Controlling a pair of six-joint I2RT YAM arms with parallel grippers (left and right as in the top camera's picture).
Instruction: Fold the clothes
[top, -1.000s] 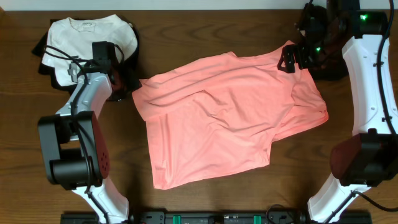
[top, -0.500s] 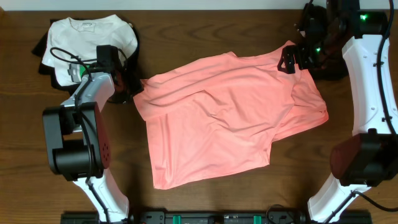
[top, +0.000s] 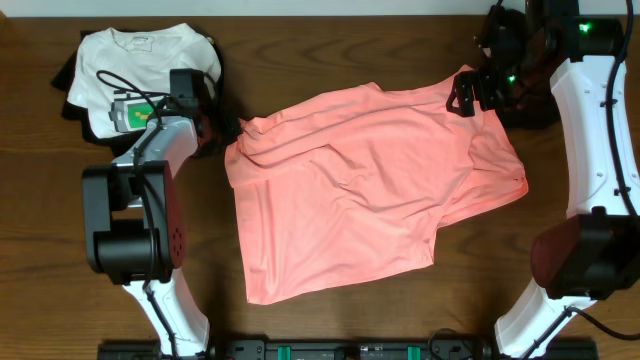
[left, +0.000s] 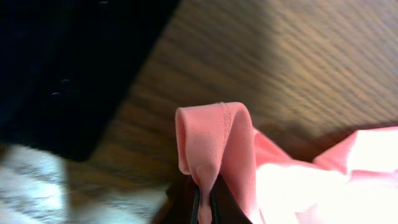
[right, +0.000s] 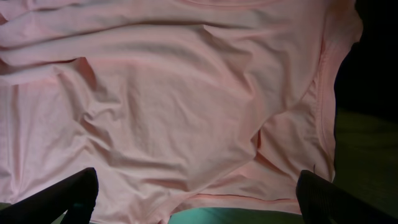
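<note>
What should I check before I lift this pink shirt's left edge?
1. Left gripper shut on the pink shirt edge: ok.
2. Only pink fabric in that pinch: ok.
3. Right gripper gripping the opposite side: not ok, open above the cloth.
4. Shirt lying flat: not ok, wrinkled.
5. White shirt apart from the pink one: ok.
6. Printed side up or down: cannot tell.

Dark wood table (top: 40, 200), black rail (top: 360, 351) w/ green bits at near edge
</note>
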